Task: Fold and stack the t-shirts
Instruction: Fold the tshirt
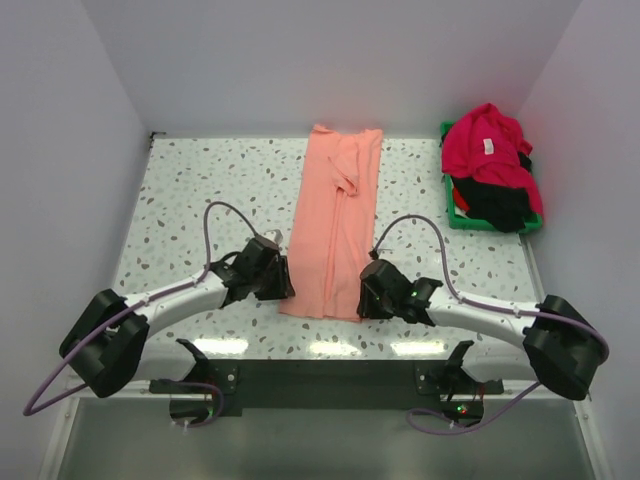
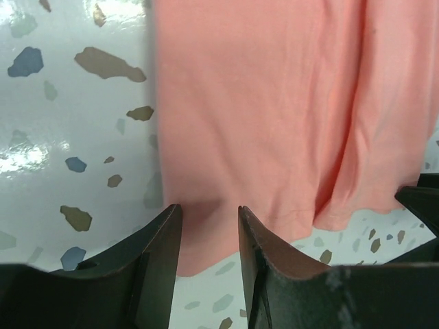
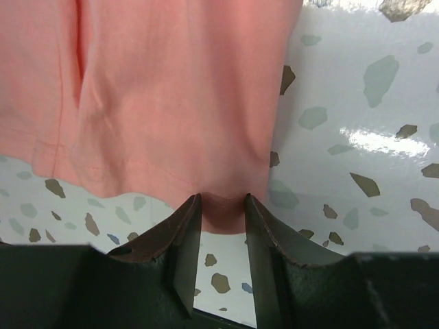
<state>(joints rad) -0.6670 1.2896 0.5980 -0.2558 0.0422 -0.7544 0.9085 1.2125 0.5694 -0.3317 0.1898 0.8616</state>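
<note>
Pink shirt (image 1: 336, 222) folded into a long strip mid-table, long axis running from near edge to far wall, sleeve end far. Left gripper (image 2: 207, 233) and right gripper (image 3: 223, 212) at the two near corners, jaws narrowly parted around the hem, pinch not certain. Far right, green bin (image 1: 458, 215) heaped with red shirt (image 1: 490, 150) over black shirt (image 1: 497, 203), seen only from above.

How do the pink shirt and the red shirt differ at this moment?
The pink shirt lies flat on the table, folded into a long narrow strip; the red shirt sits bunched in the green bin, atop dark cloth. Both grippers, left and right, are at the pink shirt's near corners; none is near the red one. Both are plain cloth.
</note>
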